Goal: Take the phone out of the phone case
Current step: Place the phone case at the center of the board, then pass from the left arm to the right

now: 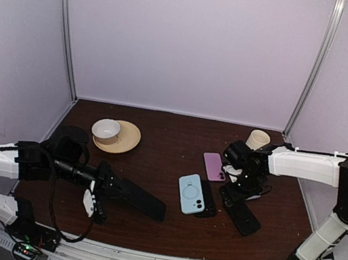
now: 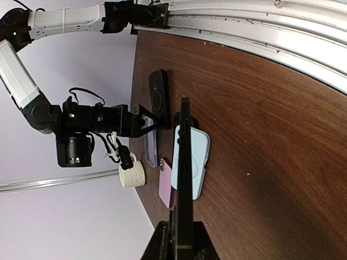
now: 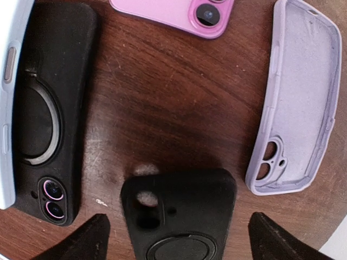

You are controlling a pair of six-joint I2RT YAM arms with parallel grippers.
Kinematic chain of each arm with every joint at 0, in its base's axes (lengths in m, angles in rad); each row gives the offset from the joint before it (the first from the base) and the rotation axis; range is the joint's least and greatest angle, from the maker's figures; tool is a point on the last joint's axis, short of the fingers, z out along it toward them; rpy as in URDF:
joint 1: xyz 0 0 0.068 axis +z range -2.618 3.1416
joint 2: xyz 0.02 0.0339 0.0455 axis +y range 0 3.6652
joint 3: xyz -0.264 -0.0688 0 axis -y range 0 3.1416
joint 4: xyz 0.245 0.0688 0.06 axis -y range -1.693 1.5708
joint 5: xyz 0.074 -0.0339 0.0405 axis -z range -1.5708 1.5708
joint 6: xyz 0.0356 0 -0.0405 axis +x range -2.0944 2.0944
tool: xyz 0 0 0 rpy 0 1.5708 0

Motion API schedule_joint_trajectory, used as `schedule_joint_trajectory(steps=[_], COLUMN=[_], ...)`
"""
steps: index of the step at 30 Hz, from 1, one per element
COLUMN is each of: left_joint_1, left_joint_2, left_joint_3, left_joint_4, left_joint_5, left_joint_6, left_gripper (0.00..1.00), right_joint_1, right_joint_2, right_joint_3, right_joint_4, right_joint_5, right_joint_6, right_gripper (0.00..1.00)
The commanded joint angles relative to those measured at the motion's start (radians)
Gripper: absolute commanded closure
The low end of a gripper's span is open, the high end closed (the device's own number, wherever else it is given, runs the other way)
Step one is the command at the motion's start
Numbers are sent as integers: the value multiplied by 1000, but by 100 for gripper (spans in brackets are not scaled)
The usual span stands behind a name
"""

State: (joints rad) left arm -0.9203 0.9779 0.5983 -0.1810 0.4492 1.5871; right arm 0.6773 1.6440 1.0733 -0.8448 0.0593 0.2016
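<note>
My left gripper (image 1: 105, 188) is shut on one end of a bare black phone (image 1: 139, 199) and holds it well above the table; in the left wrist view the phone (image 2: 185, 173) shows edge-on between the jaws. An empty black phone case (image 3: 179, 216) lies back up on the table at the right. My right gripper (image 3: 178, 216) hangs over it, open, with a finger on either side and clear of its edges. In the top view the case (image 1: 243, 216) lies just in front of the right gripper (image 1: 238, 195).
A light blue cased phone (image 1: 191, 194) leans on a black cased phone (image 3: 51, 114) mid-table. A pink phone (image 3: 179, 11) and an empty lilac case (image 3: 301, 103) lie beyond the right gripper. A cup (image 1: 258, 139) stands at the back right, a bowl (image 1: 106, 130) on a plate (image 1: 129, 137) at the back left.
</note>
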Motion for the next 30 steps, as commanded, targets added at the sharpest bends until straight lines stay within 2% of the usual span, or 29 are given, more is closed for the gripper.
schedule_joint_trajectory(steps=[1, 7, 11, 15, 18, 23, 30], left_joint_1=[-1, -2, -2, -1, -1, -2, -2], left_joint_2=[0, 4, 10, 13, 16, 18, 19], left_joint_3=[17, 18, 17, 19, 22, 28, 38], left_joint_4=[84, 85, 92, 100, 100, 95, 71], left_joint_5=[13, 14, 20, 35, 46, 72, 133], left_joint_6=[-16, -20, -29, -45, -55, -71, -81], left_gripper=[100, 100, 100, 100, 100, 100, 100], right_joint_1=[-21, -21, 16, 97, 172, 297, 407], right_joint_2=[24, -21, -113, -232, -275, -244, -122], right_joint_3=[-3, 53, 82, 67, 65, 106, 181], right_joint_4=[40, 4, 32, 170, 251, 295, 348], right_joint_5=[-42, -71, -229, -428, -476, -474, -527], right_joint_6=[-20, -38, -73, -84, -111, -168, -255], right_gripper=[1, 0, 1, 0, 1, 1, 0])
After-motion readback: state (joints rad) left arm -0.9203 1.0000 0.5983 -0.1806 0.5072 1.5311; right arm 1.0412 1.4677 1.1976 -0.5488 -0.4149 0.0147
